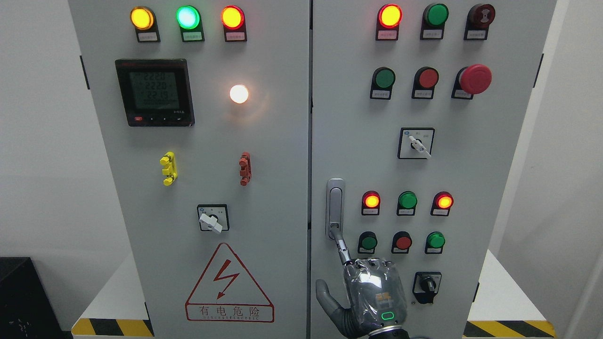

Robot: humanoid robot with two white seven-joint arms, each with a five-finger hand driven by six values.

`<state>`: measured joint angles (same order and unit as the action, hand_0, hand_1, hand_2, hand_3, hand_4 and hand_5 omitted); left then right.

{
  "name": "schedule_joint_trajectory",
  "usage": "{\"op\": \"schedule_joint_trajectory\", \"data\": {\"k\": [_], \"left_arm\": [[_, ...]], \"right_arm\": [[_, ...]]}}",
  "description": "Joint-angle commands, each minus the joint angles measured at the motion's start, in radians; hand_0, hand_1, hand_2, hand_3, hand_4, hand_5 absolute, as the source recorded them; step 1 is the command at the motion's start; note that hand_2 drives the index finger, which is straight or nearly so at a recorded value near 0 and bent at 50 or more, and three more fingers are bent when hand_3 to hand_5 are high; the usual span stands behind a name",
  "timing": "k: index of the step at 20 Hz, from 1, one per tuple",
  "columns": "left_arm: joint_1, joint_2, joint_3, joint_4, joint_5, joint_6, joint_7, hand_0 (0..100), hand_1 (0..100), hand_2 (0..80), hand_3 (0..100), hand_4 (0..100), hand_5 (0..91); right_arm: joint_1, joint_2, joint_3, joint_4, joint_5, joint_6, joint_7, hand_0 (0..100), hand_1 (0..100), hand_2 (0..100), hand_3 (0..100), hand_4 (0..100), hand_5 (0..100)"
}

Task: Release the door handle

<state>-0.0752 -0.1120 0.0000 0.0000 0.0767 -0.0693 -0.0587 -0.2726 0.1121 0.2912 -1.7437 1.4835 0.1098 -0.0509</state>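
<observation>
The left cabinet door (pixel 264 155) carries 3 lit lamps (pixel 187 17) along its top in amber, green and red, a black digital meter (pixel 154 92) below them, and a glowing white lamp (pixel 239 93) to the meter's right. Lower sit a yellow clip (pixel 168 168), a red clip (pixel 244 168), a rotary switch (pixel 213 218) and a red hazard triangle (pixel 229 285). On the right door, a red mushroom button (pixel 475 78) stands out.

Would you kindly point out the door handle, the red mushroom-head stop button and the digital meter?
door handle (pixel 335 207), head view, on its silver lever.
red mushroom-head stop button (pixel 475 78), head view, on its red cap.
digital meter (pixel 154 92), head view, on its display screen.
</observation>
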Motion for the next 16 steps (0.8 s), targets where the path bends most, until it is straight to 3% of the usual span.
{"op": "schedule_joint_trajectory", "data": {"k": [1, 16], "left_arm": [[0.000, 0.000, -0.021, -0.020, 0.000, 0.000, 0.000, 0, 0, 2.2, 9, 1, 0.0], [0.000, 0.000, -0.021, -0.020, 0.000, 0.000, 0.000, 0, 0, 2.1, 9, 1, 0.0]], "right_arm": [[0.003, 0.000, -0.003, 0.006, -0.002, -0.001, 0.002, 46, 31, 6, 100, 100, 97], [0.016, 0.001, 0.002, 0.003, -0.006, -0.001, 0.022, 45, 32, 8, 100, 100, 97]]}}
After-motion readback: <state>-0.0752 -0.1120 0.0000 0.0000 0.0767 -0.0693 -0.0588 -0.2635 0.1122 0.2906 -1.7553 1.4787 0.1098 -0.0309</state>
